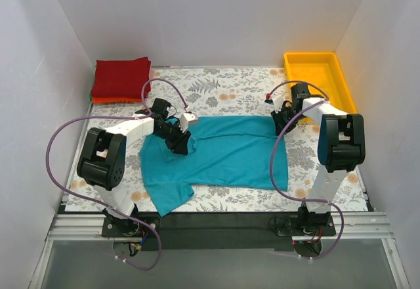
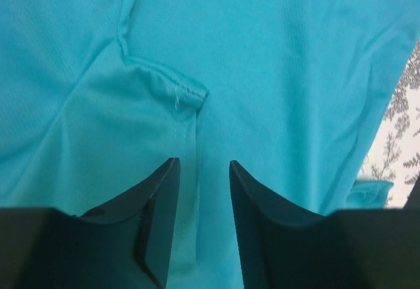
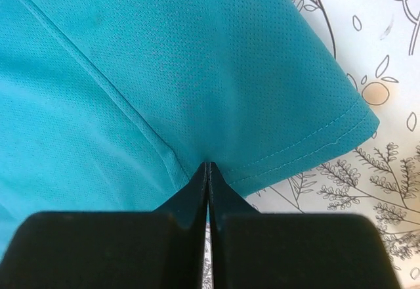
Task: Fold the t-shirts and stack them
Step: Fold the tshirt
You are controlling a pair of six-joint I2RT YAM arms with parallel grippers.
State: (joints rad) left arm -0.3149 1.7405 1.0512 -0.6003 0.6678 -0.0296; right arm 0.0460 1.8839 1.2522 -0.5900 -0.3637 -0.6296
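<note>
While the teal tee (image 1: pixel 230 154) lies flat mid-table on the floral cover (image 1: pixel 230 92), its long axis runs L-R: sleeves at L end, hem at R. The R gripper (image 3: pixel 209 165) is pinched tight on cloth by the hem corner. The L gripper (image 2: pixel 202 164) stands narrowly apart over a sleeve seam, w/ cloth below its fingers. At the far L corner a dark red folded shirt (image 1: pixel 121 77) tops a stack; a yellow tray (image 1: pixel 318 72) sits far R.

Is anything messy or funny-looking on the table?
Only the teal t-shirt: it lies crooked and wrinkled, with one sleeve sticking out toward the near left edge. Nothing looks torn or spilled, and the folded stack sits neat.
</note>
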